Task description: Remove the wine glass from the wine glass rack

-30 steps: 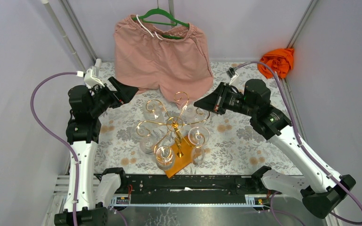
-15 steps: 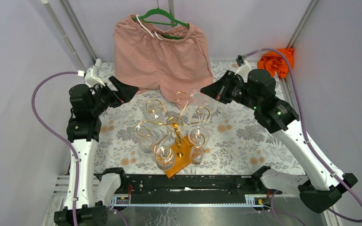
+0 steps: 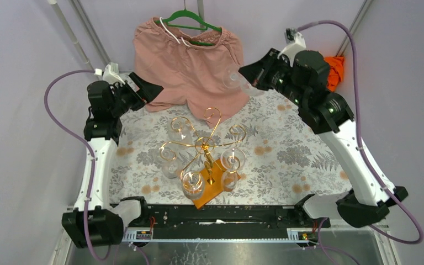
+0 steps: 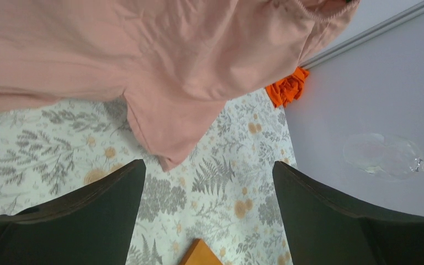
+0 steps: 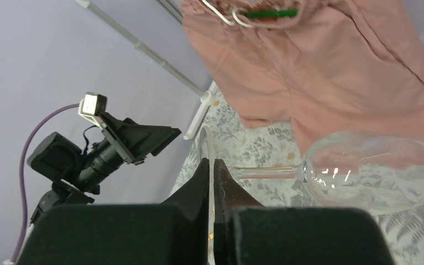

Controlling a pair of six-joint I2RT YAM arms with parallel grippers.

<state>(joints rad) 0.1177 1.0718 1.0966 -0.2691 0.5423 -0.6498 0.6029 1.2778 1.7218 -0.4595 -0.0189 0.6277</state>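
Pinched by its flat foot in the fully closed right gripper: a clear, thin-stemmed wine glass, tipped sideways in the air just right of centre, round bowl beside the soft pink shorts, well apart from the gold curled-wire wine glass rack at centre. Floral tablecloth showing between rack and right wall. Left gripper at far left spread wide, holding nothing.

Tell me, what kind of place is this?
Probably a robot test booth, not a home: plain walls close in one table, two robot arms stand at its edge, and pink shorts hang there.
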